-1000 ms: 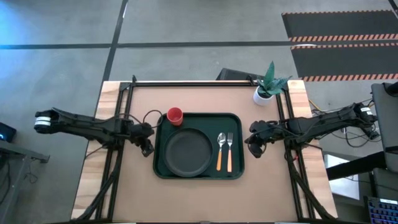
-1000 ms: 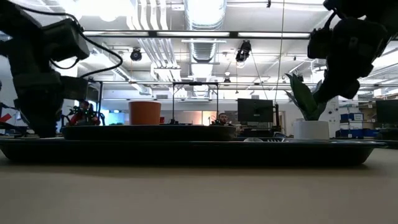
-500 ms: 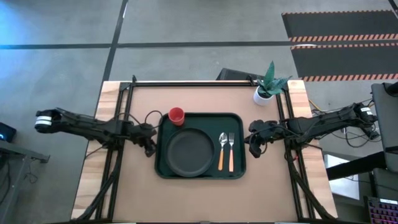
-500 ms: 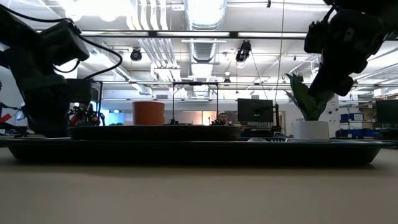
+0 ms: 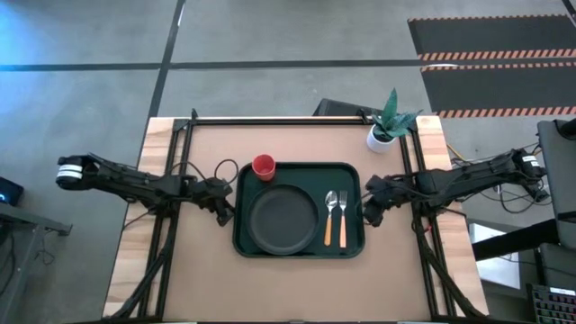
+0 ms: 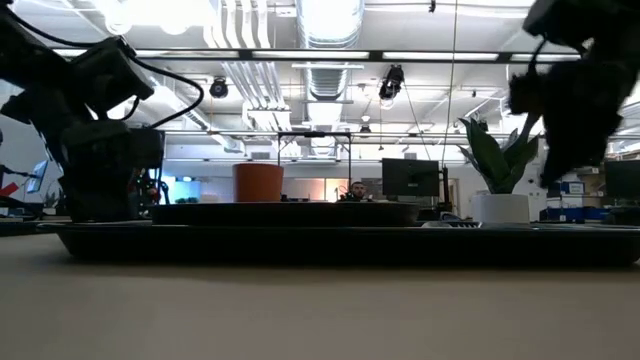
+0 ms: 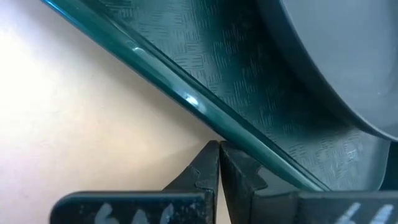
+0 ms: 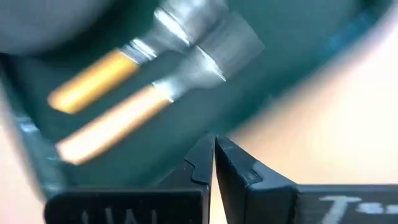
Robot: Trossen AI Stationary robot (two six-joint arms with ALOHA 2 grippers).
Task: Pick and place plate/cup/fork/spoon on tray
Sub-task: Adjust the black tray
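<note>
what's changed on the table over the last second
The tray, with the plate, cup, spoon and fork on it, slid toward the right arm, the shut left gripper following its edge. The right gripper backed off slightly. The plant stayed.

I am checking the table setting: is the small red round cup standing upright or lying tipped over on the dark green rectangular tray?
Upright. In the low view the small red round cup stands straight on the dark green rectangular tray.

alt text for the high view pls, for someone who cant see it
Seen from above, a green tray on a wooden table holds a dark plate, a red cup, a spoon and a fork. The shut left gripper and right gripper sit at the tray's two short sides.
</note>
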